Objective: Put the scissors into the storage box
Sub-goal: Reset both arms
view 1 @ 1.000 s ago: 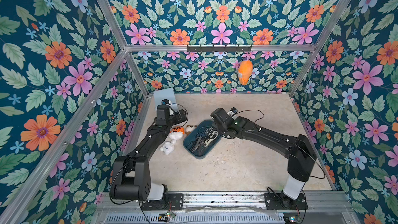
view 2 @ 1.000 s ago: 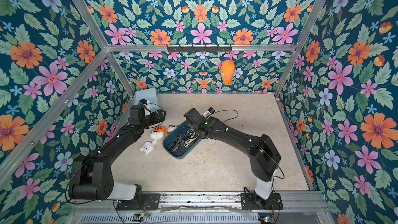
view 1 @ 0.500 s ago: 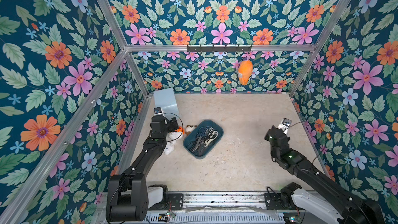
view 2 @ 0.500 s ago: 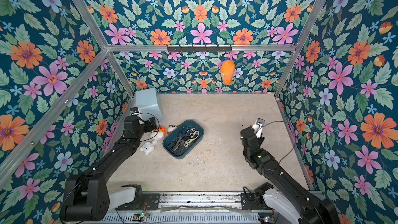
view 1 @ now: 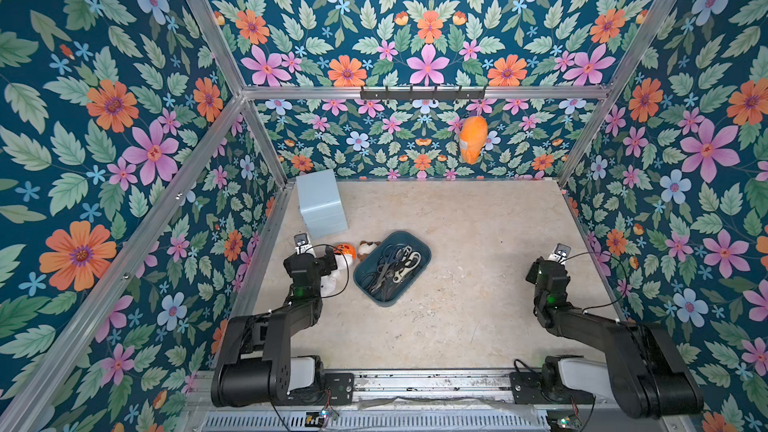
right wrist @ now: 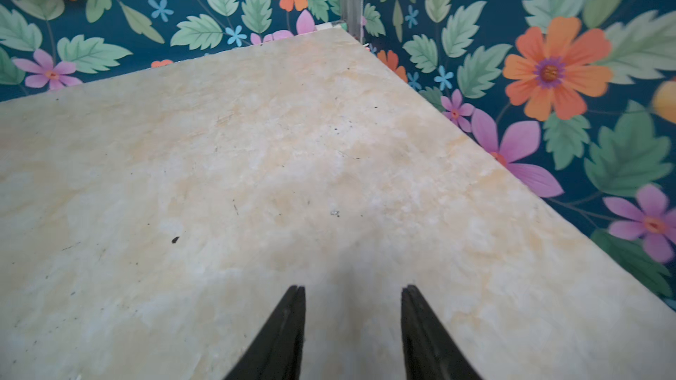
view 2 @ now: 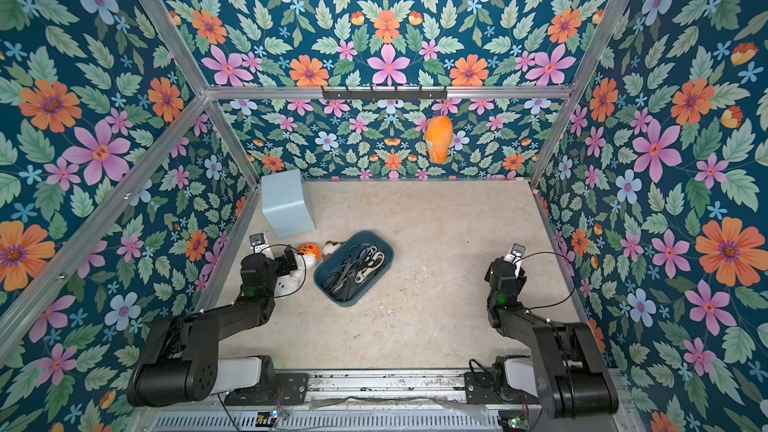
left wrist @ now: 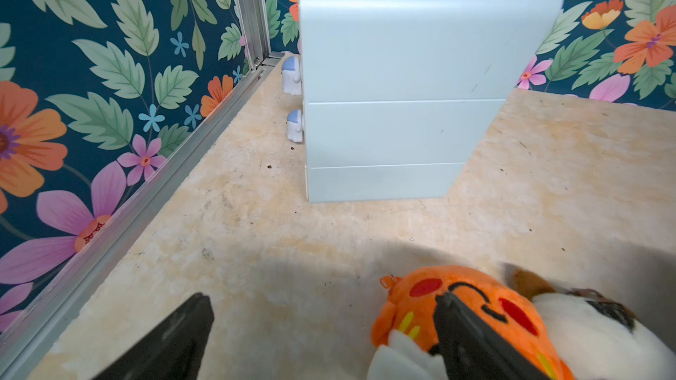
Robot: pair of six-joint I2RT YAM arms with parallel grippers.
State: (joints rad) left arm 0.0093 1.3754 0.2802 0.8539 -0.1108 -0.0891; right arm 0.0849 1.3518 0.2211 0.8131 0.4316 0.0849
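The scissors [view 1: 390, 270] lie heaped inside the teal storage box [view 1: 388, 304] near the middle of the table [right wrist: 256, 140], and no loose pair shows in either top view. The left gripper [left wrist: 322, 297] is spread wide and empty beside an orange pumpkin plush [left wrist: 457, 305]. The right gripper [right wrist: 353, 288] hangs over bare table, jaws parted with nothing between them. The loading step looks finished. The next move seems to call only for parking both arms clear of the box.

Dark teal flower-papered walls [view 1: 374, 139] between aluminium posts [view 1: 202, 22] rise around the mottled cream stone-look floor [view 1: 478, 234]; above its far edge runs a black hook rail [view 1: 422, 94].
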